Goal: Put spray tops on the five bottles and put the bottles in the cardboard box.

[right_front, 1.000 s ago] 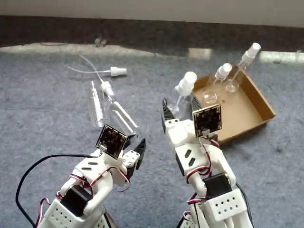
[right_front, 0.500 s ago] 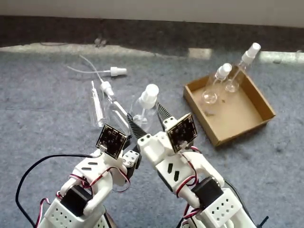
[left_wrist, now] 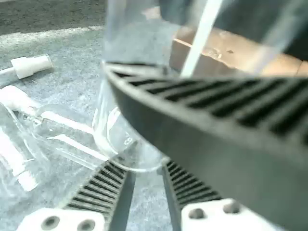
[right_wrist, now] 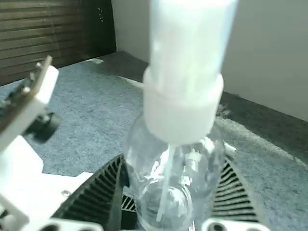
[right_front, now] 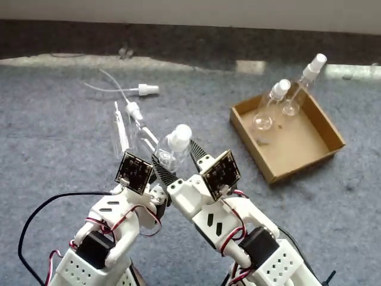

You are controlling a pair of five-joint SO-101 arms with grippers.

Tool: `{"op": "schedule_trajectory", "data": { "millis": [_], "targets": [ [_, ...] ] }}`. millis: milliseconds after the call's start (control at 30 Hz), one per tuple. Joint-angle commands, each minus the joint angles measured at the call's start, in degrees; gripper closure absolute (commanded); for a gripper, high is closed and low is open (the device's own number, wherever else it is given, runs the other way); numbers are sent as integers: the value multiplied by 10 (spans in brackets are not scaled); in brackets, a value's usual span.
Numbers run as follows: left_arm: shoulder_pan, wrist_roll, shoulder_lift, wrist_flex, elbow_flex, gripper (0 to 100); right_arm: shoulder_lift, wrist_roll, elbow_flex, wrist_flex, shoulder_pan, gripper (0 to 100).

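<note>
My right gripper (right_front: 178, 164) is shut on a clear bottle (right_front: 172, 152) with a white spray top (right_front: 180, 134), held upright just left of the table's middle. In the right wrist view the bottle (right_wrist: 178, 168) stands between the ribbed fingers (right_wrist: 96, 202). My left gripper (left_wrist: 147, 171) is slightly open right beneath it, with the bottle's base (left_wrist: 125, 139) just past its tips. The cardboard box (right_front: 324, 128) at the right holds two capped bottles (right_front: 271, 104) (right_front: 302, 83). Two uncapped bottles (right_front: 121, 128) (right_front: 146, 140) lie on the carpet at the left.
Two loose spray tops with long tubes (right_front: 146, 89) (right_front: 134, 110) lie by the lying bottles. The left wrist view shows two spray tops (left_wrist: 31, 65) and a lying bottle (left_wrist: 62, 130). A dark strip and a wall run along the far edge. Grey carpet lies open between the arms and the box.
The right arm has swung left from beside the box, carrying the capped bottle over to the left gripper. The left arm has shifted slightly towards it.
</note>
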Motion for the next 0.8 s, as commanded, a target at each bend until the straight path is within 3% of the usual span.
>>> {"op": "schedule_trajectory", "data": {
  "millis": [0,200,367,600,767],
  "targets": [
    [-54,-2,-9,-68,14,996,-3,-3,7,22,-9,850],
    [-79,-3,-9,-158,68,996,-3,0,9,22,-6,850],
    [-75,-5,-9,-164,70,996,-3,2,9,22,25,850],
    [-78,-6,-9,-164,70,996,-3,6,5,22,243,850],
    [-78,-6,-8,-164,71,996,-2,96,4,22,373,850]
  ]
}}
